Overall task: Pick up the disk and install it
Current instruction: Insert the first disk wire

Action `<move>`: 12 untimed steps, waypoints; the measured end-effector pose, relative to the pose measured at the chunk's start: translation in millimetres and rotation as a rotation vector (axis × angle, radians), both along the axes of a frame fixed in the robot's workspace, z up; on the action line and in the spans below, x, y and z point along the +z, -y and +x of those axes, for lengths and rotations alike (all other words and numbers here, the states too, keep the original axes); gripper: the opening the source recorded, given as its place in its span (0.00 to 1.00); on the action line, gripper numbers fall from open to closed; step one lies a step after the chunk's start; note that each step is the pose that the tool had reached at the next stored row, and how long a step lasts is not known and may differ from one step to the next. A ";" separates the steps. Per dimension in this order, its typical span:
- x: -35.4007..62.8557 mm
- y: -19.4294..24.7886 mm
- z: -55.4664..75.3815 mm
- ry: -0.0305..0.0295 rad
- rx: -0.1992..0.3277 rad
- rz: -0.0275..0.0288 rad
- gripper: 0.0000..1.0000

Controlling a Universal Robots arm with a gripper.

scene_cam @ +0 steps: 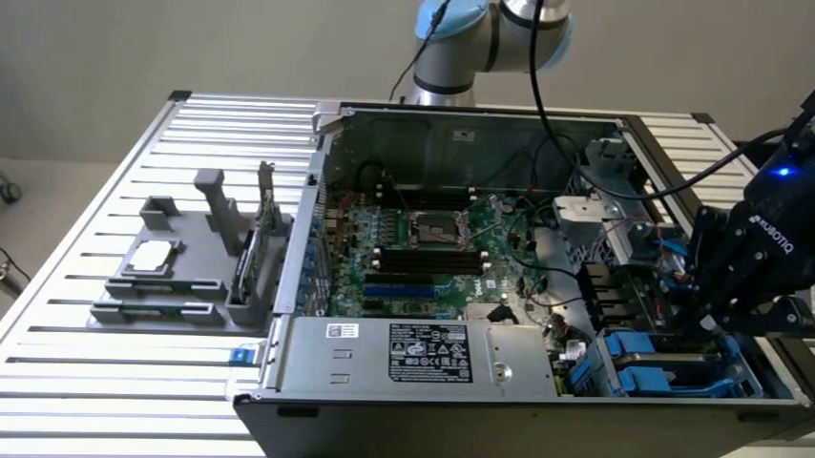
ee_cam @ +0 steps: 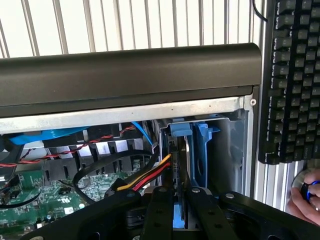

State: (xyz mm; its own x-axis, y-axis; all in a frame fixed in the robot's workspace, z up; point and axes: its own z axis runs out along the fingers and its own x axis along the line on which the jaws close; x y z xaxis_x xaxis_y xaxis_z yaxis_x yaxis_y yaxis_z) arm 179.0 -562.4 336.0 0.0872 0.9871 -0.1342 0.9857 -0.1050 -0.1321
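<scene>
My gripper point(ee_cam: 180, 202) is shut on the disk point(ee_cam: 180, 132), which stands on edge between the black fingers point(ee_cam: 159, 215). Its blue carrier shows at the far end and between the fingers. The disk sits in the drive bay at the corner of the open computer case, beside another blue carrier point(ee_cam: 205, 150). In the exterior view the black gripper point(scene_cam: 716, 322) hangs over the bay point(scene_cam: 662, 367) at the case's near corner on the exterior view's right. Its body hides the disk there.
Red, yellow and black cables point(ee_cam: 145, 177) run close beside the disk. The black case wall point(ee_cam: 130, 70) stands just past the bay, with a keyboard point(ee_cam: 295, 75) and a person's hand point(ee_cam: 307, 197) outside. A grey power supply point(scene_cam: 421, 353), the motherboard point(scene_cam: 427, 239) and a grey fixture point(scene_cam: 166, 277) are on the exterior view's left.
</scene>
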 end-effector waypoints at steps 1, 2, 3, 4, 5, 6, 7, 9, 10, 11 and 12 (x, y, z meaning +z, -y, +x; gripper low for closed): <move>0.0 0.0 0.0 -0.0007 0.000 -0.0014 0.16; 0.0 -0.1 0.0 -0.0014 -0.001 -0.0035 0.16; -0.1 0.0 0.1 -0.0025 -0.002 -0.0059 0.16; 0.1 0.0 0.1 -0.0052 -0.003 -0.0079 0.16; 0.3 0.0 0.1 -0.0091 -0.004 -0.0093 0.16; 0.5 0.0 0.0 -0.0121 -0.004 -0.0101 0.16; 0.5 0.0 -0.1 -0.0141 -0.005 -0.0105 0.16; 0.8 0.0 -0.1 -0.0172 -0.005 -0.0122 0.16; 0.9 -0.3 0.0 -0.0184 -0.006 -0.0128 0.16; 1.2 -0.7 0.0 -0.0191 -0.006 -0.0135 0.16; 1.5 -1.3 -0.1 -0.0195 -0.006 -0.0139 0.16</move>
